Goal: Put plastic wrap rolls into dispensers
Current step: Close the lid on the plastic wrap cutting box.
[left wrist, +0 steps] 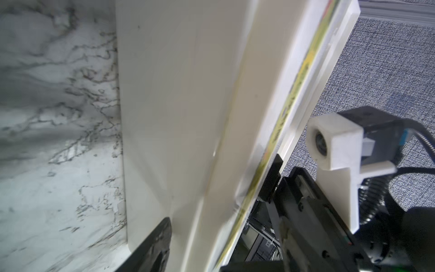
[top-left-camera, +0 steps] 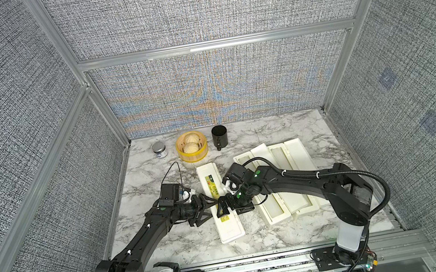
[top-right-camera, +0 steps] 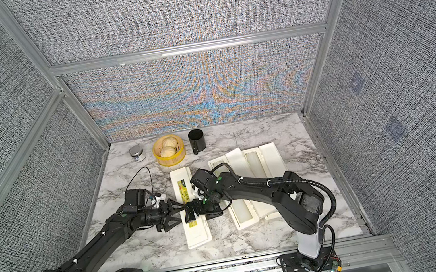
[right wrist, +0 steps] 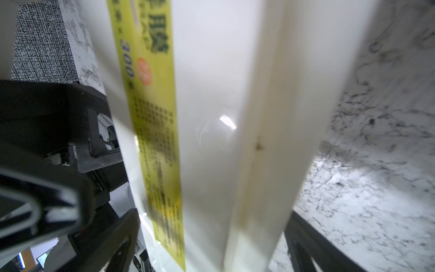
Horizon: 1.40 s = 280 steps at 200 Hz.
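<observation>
Since two rolls lie in the troughs of the open dispensers at the right, the closed dispenser in the middle is likely the last one being dealt with. No third roll shows, so it is probably inside. Both arms reach in low from opposite sides, wrists bent toward the lid, probably to steady it. The right gripper straddles it crosswise, jaws spread wide, seemingly gripping its walls. The left gripper has jaws apart about the near edge; whether they press it I cannot tell.
</observation>
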### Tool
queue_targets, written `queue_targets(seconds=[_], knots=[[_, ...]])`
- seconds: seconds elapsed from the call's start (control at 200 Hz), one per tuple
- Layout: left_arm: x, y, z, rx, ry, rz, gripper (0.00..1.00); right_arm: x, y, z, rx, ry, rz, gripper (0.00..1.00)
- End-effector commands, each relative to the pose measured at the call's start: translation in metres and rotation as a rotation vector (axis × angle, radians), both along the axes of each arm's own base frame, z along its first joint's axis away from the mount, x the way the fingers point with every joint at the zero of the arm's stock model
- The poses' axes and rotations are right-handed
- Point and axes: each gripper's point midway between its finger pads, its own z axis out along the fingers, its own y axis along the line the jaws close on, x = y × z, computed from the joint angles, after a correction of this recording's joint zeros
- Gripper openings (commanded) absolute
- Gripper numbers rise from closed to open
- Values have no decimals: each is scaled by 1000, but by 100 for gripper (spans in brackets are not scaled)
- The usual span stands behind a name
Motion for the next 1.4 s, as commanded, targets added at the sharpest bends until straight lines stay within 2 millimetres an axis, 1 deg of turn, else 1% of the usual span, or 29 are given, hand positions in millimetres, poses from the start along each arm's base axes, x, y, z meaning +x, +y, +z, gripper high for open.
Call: queue_targets(seconds=[0.0, 0.15, 0.21, 0.34, 0.455, 0.666, 0.841, 1.006, 1.131, 1.286, 1.396], knots=[[6, -4, 5, -22, -20, 3, 71, -7, 5, 5, 37, 17, 30, 97], [-3, 2, -16, 39, 20, -17, 71, -10, 2, 0, 25, 25, 28, 96], [-4, 2, -20, 46, 25, -18, 71, -10, 2, 1, 28, 24, 28, 96], [-4, 2, -17, 48, 19, -23, 71, -8, 1, 12, 22, 1, 31, 96], [-2, 1, -10, 37, 10, -16, 71, -5, 0, 22, 12, -18, 41, 96], [4, -3, 0, 2, -8, 0, 71, -3, -3, 19, -11, -16, 38, 96], [5, -8, -2, -5, -2, -8, 70, 0, -5, 20, -19, -27, 27, 96], [8, -8, -1, 5, -11, -6, 70, 6, -6, 24, -14, -41, 16, 96], [9, -7, -4, 18, -9, -11, 70, 6, -6, 16, -29, -30, 18, 97], [5, -5, -14, 43, 9, -20, 70, 4, -18, -1, -95, -21, 14, 97], [0, -3, -22, 53, 24, -22, 70, 0, -26, -6, -133, -22, 21, 98]])
